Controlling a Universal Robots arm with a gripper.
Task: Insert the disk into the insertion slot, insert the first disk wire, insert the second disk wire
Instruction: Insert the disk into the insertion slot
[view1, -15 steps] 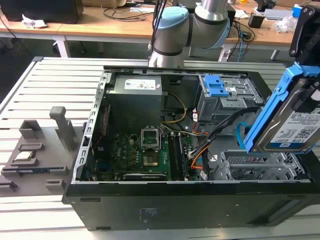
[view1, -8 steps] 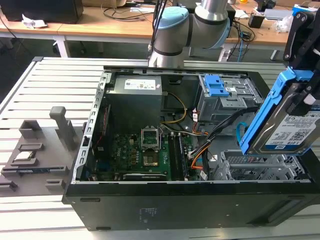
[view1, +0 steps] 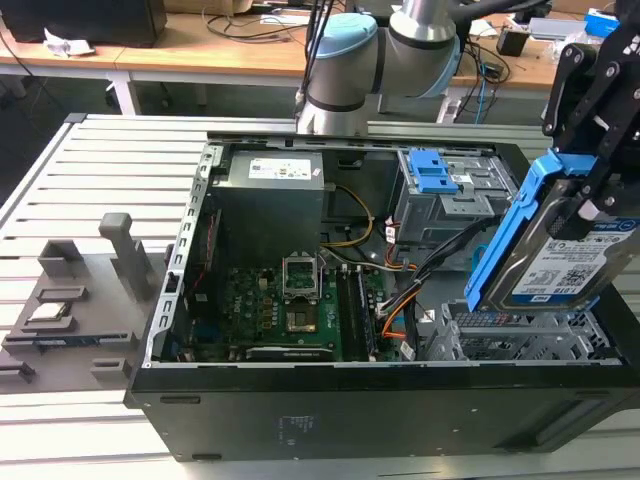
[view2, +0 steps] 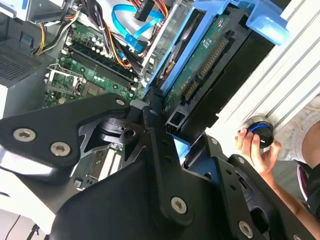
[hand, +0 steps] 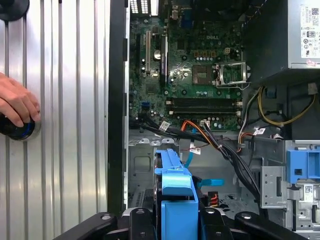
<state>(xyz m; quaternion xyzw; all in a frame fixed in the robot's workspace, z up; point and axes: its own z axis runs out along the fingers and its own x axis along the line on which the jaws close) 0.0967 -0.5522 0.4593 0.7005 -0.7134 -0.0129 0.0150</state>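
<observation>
The gripper (view1: 592, 185) hangs over the insertion slot (view1: 500, 340), fingers clamped on the disk (view1: 560, 255), which is tilted and seemingly just clear of it.

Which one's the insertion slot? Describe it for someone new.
Find the open black computer case and go to its near corner on the exterior view's right. The insertion slot sits just below the disk that the gripper holds. It's the low perforated silver cage, not the taller cage with blue tabs farther back.
</observation>
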